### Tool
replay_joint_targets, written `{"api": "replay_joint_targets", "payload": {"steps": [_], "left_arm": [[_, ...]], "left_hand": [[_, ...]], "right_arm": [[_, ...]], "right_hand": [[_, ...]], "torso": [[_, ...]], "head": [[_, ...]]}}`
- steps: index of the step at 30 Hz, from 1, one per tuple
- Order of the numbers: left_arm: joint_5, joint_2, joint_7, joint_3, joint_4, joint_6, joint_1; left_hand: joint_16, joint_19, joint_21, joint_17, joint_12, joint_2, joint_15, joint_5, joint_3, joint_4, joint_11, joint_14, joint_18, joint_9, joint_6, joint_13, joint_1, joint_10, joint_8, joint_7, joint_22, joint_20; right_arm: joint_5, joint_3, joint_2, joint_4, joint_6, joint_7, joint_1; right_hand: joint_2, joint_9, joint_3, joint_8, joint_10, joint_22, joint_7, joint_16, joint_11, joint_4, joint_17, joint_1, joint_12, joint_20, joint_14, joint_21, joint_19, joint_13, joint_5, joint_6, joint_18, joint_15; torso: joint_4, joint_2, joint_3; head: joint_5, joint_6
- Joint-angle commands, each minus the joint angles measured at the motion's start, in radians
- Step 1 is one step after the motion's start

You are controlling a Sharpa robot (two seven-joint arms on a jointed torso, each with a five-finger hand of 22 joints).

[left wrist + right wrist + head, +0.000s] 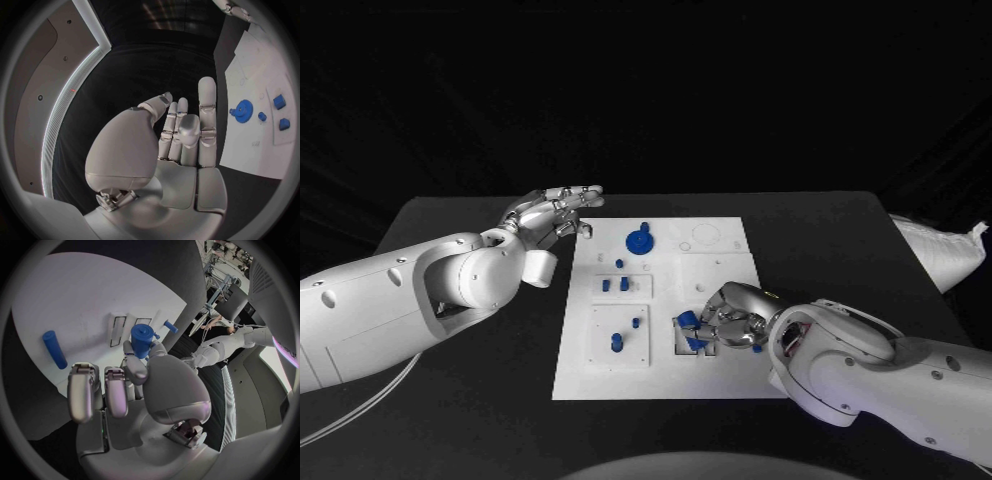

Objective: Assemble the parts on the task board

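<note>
Two robot hands are seen over the desk. The right robot hand [728,318] is lowered onto the task board [718,255] near its right edge, toward the near right corner, with its fingers curled around a blue part [141,339]; in the right wrist view the part is pinched between thumb and fingers, just above the white surface beside two narrow slots [127,330]. A blue rod [54,348] is seen lying on the board a little apart from that robot hand. The left robot hand [557,214] is held above the desk just off the board's far left corner, its fingers extended and lightly spread, with nothing held. On the board a blue gear [640,241] is seated toward the far edge, small blue pegs [615,285] stand in the middle panel, and further blue pieces [625,335] stand in the near left panel.

The step in hand is judged to be the seating of the pinched part in a recess beside the right robot hand. For the next move, the part is probably to be aligned with its opening and pressed down squarely before release; whether it is already partly seated cannot be told.
</note>
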Motion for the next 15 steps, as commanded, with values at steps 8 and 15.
{"api": "replay_joint_targets", "payload": {"steps": [8,15], "left_arm": [[-0.003,0.002,0.005,0.0,0.0,0.018,-0.001],[-0.003,0.001,0.004,0.0,0.001,0.018,-0.001]], "left_hand": [[-0.004,-0.006,-0.004,-0.001,0.007,0.003,-0.001,0.002,-0.007,0.0,0.002,-0.009,0.018,-0.001,-0.008,0.0,-0.01,-0.009,0.004,0.0,-0.001,0.001],[-0.004,-0.006,-0.004,-0.001,0.007,0.003,-0.001,0.002,-0.007,0.0,0.002,-0.009,0.018,-0.001,-0.008,0.0,-0.01,-0.009,0.004,0.0,-0.001,0.001]], "right_arm": [[0.011,0.0,0.019,-0.006,0.064,-0.012,0.0],[-0.009,0.0,0.021,-0.015,0.071,-0.017,0.001]], "right_hand": [[-0.011,0.097,-0.02,0.036,0.095,0.029,-0.049,0.004,-0.033,0.0,0.202,-0.042,0.302,-0.012,0.095,0.005,0.027,0.549,-0.007,0.062,-0.011,-0.012],[-0.003,0.12,-0.031,0.048,0.093,0.026,-0.059,0.002,-0.041,0.0,0.198,-0.066,0.297,-0.018,0.094,0.002,0.026,0.546,-0.004,0.08,-0.01,-0.019]], "torso": [[-0.0007,0.0,0.0005],[-0.0002,0.0,0.0003]], "head": [[0.008,-0.003],[0.01,-0.004]]}}
